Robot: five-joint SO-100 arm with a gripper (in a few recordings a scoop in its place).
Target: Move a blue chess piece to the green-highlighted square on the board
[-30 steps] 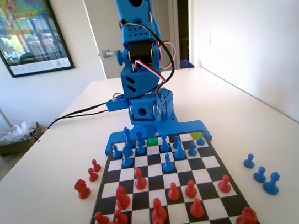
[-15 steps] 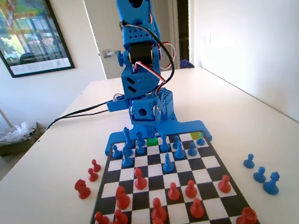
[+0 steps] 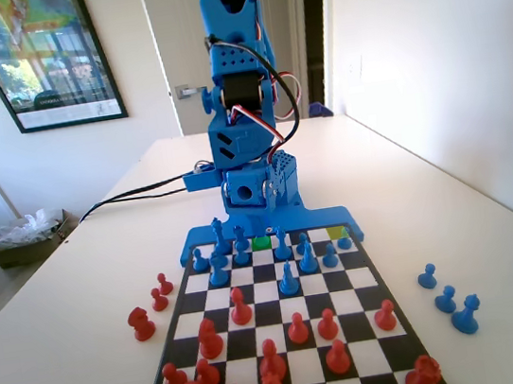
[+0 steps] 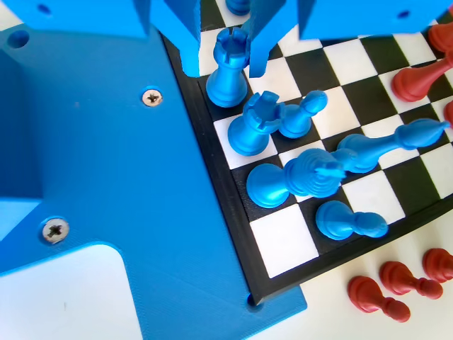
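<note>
In the wrist view a stubby blue chess piece [image 4: 229, 67] with a notched top stands upright on a black square of the board [image 4: 283, 241], in the row against the blue base. My gripper [image 4: 225, 71] straddles it, one jaw on each side. The right jaw is close against it and a thin gap shows at the left jaw, so the gripper is nearly shut. In the fixed view my gripper [image 3: 258, 222] hangs low over the far row, right above the green-highlighted square [image 3: 262, 243]. The piece itself is hidden there behind the arm.
Taller blue pieces [image 4: 251, 127] crowd the squares beside the straddled one, and more blue pieces [image 3: 288, 278] stand in the far rows. Red pieces [image 3: 271, 362] fill the near half. Loose red pieces [image 3: 143, 322] and blue pieces [image 3: 446, 299] lie off the board. A paler yellowish square [image 3: 337, 232] marks the far right.
</note>
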